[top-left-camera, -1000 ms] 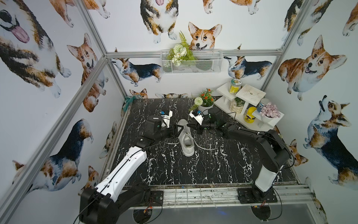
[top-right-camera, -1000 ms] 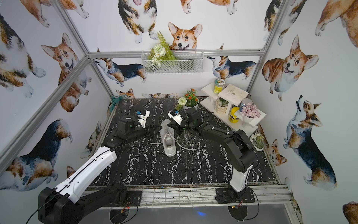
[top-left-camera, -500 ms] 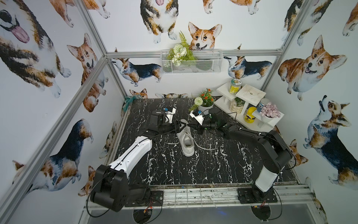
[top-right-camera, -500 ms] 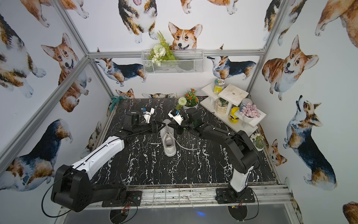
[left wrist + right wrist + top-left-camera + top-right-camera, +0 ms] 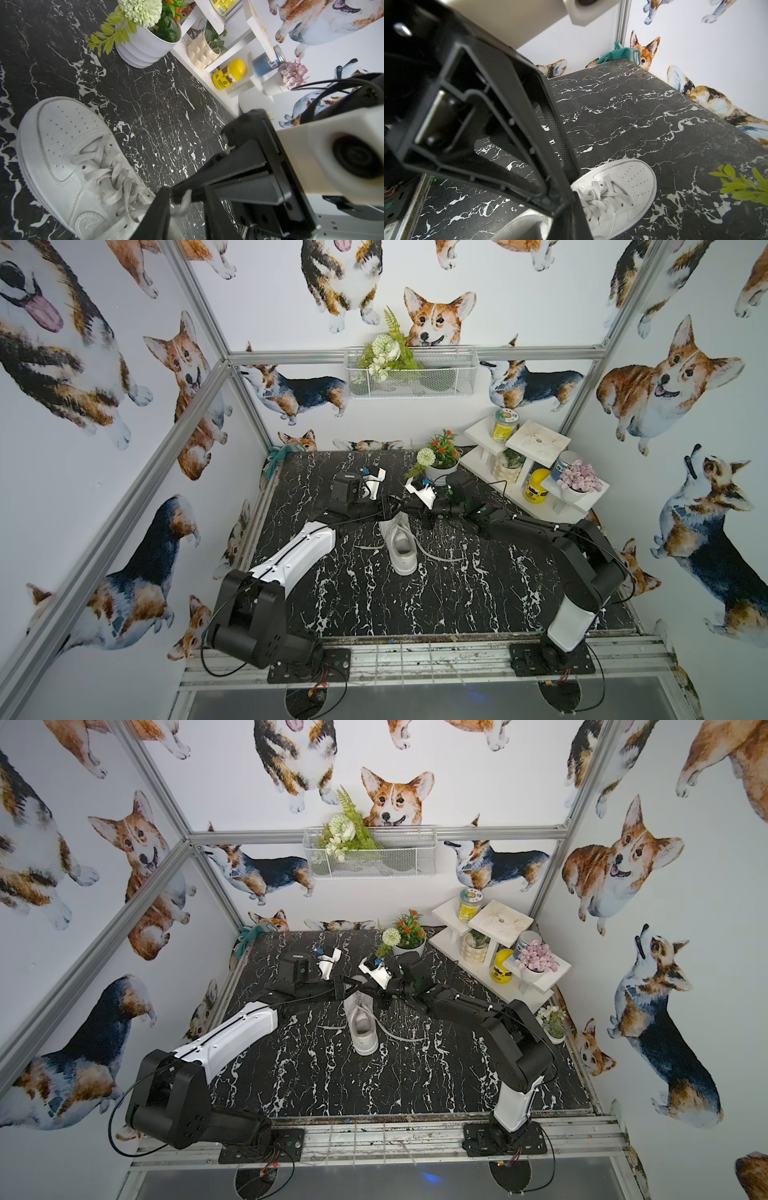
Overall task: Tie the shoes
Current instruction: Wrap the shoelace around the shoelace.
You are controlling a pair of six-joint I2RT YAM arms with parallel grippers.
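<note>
The shoe (image 5: 400,545) points toe-first at the back wall (image 5: 415,423); above its laces the right jaws pinch a lace (image 5: 184,201) end, and the left jaws, set apart, straddle it.

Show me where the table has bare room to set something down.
Free: the wide strip of table between the sneaker and the front rail, and the back-left corner behind the left gripper. Crowded: over the laces, where the right gripper meets it, and by the flower pot and shelf.
</note>
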